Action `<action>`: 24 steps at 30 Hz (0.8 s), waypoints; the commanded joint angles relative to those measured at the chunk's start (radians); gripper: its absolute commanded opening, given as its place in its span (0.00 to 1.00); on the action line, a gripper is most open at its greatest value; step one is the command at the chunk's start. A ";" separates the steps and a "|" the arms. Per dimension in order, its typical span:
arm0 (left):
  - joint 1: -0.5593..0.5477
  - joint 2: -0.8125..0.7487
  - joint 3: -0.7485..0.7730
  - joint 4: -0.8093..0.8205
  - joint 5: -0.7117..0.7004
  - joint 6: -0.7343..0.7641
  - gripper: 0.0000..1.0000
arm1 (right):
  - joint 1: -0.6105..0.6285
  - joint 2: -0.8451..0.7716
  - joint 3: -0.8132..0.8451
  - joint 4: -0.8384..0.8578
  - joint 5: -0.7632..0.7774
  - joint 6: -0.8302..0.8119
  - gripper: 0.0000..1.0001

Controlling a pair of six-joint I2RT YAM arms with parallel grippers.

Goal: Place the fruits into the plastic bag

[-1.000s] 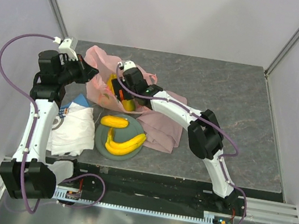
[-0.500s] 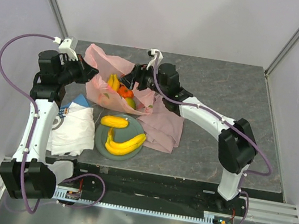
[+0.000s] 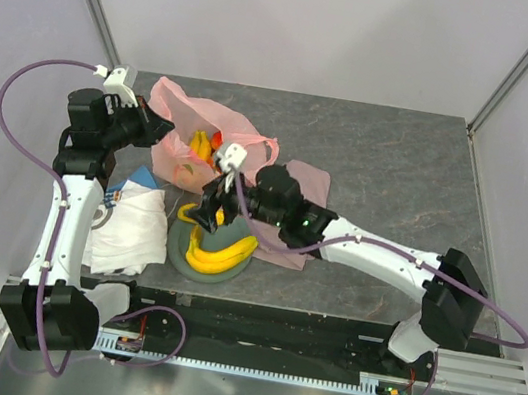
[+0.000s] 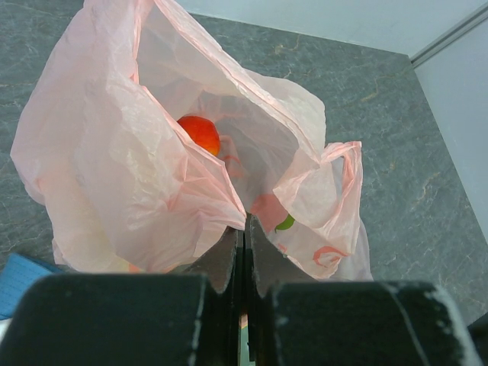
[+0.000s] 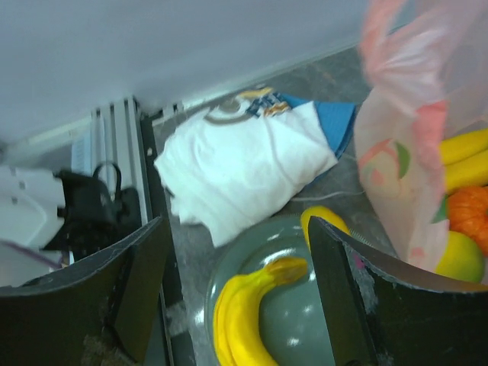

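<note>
Plastic bag (image 4: 130,175) pinched by left gripper (image 4: 244,232) | right gripper (image 5: 238,252) spread, empty (above bananas (image 5: 240,320))

I see the whole bench (image 3: 400,170) from above, left wrist close over the plastic bag (image 4: 137,168), right wrist blurry, probably high, sharing it.

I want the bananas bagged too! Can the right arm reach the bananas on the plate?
Probably yes. The right arm's open fingers hang above the plate, and nothing lies between them and the bananas.
</note>
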State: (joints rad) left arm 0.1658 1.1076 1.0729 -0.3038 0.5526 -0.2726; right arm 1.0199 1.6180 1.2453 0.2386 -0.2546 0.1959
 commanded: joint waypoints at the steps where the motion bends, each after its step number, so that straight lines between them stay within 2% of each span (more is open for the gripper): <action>1: -0.003 -0.009 -0.005 0.038 0.009 -0.008 0.02 | 0.094 -0.038 -0.049 -0.172 0.138 -0.262 0.82; 6: -0.003 -0.008 -0.007 0.045 0.013 -0.013 0.01 | 0.175 -0.007 -0.073 -0.303 0.340 -0.368 0.84; 10: -0.005 -0.006 -0.008 0.046 0.015 -0.014 0.02 | 0.213 0.019 -0.078 -0.347 0.429 -0.426 0.86; 24: -0.003 -0.006 -0.011 0.048 0.012 -0.014 0.01 | 0.295 0.135 -0.027 -0.404 0.442 -0.535 0.89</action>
State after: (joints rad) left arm 0.1658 1.1076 1.0607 -0.2958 0.5529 -0.2729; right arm 1.3018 1.7485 1.1732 -0.1558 0.1673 -0.2955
